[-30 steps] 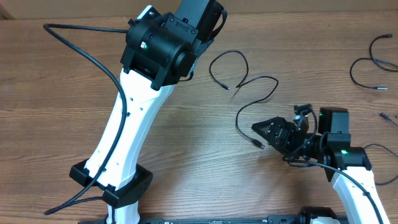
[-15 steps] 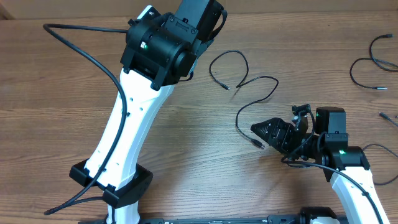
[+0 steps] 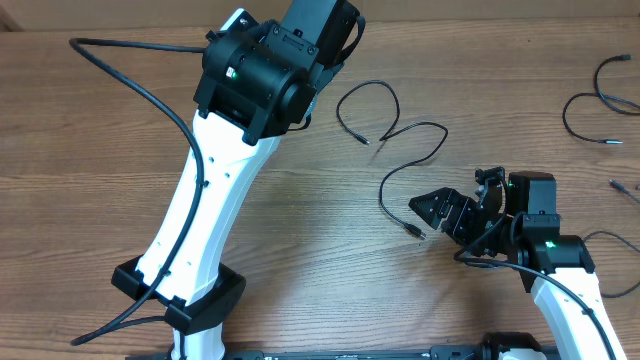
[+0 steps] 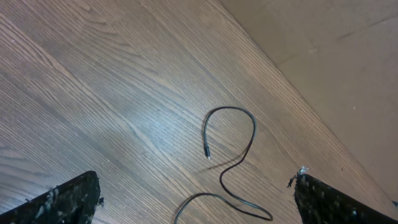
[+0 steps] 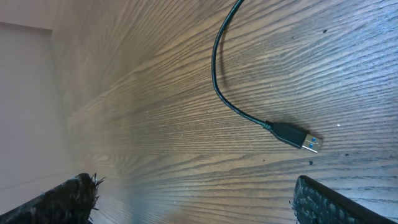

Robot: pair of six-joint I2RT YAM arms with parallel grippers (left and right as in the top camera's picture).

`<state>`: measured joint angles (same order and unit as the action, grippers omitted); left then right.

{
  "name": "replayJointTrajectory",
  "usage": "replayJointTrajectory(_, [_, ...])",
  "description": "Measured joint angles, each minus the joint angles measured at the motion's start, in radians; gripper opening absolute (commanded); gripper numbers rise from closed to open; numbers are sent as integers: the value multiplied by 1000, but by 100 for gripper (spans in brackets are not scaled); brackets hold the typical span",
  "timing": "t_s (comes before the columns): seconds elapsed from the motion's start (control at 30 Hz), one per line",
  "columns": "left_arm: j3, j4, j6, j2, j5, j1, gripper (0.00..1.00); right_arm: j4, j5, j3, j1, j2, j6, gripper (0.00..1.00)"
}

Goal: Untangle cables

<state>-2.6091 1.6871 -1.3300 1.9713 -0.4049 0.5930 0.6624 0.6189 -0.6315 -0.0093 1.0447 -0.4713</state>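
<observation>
One thin black cable (image 3: 430, 128) lies loose in an S-curve mid-table, separate from the others. Its far end (image 4: 206, 155) lies ahead of my left gripper (image 4: 196, 184), which is open and empty above the wood. Its near end is a USB plug (image 5: 297, 136), also seen from overhead (image 3: 414, 232). My right gripper (image 3: 424, 209) is open and empty, just right of the plug and not touching it; in the right wrist view (image 5: 194, 186) the plug lies ahead of its wide-apart fingers. In the overhead view the left arm hides the left gripper's fingers.
More separate black cables lie at the far right (image 3: 588, 112), (image 3: 618, 64), (image 3: 625, 188). The left arm (image 3: 215, 190) crosses the table's left half, with its thick black wire (image 3: 140, 90) looping out. The table's far edge (image 4: 298, 93) is close behind the cable.
My right gripper has shifted slightly to the right, a little away from the plug. The left arm and the cables have not moved.
</observation>
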Motion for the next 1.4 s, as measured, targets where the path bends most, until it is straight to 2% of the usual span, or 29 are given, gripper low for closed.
replayJointTrajectory(0.67, [0, -26, 6, 0, 25, 0, 99, 3, -52, 0, 0, 0, 0, 100])
replayJointTrajectory(0.87, [0, -10, 6, 0, -12, 0, 100, -9, -94, 0, 5, 0, 0, 100])
replayJointTrajectory(1.13, [0, -3, 37, 0, -47, 0, 99, -290, -212, 4, 26, 23, 47, 100])
replayJointTrajectory(1.4, [0, -2, 215, 0, -101, -20, 100, -412, -281, -83, 183, 236, -10, 98])
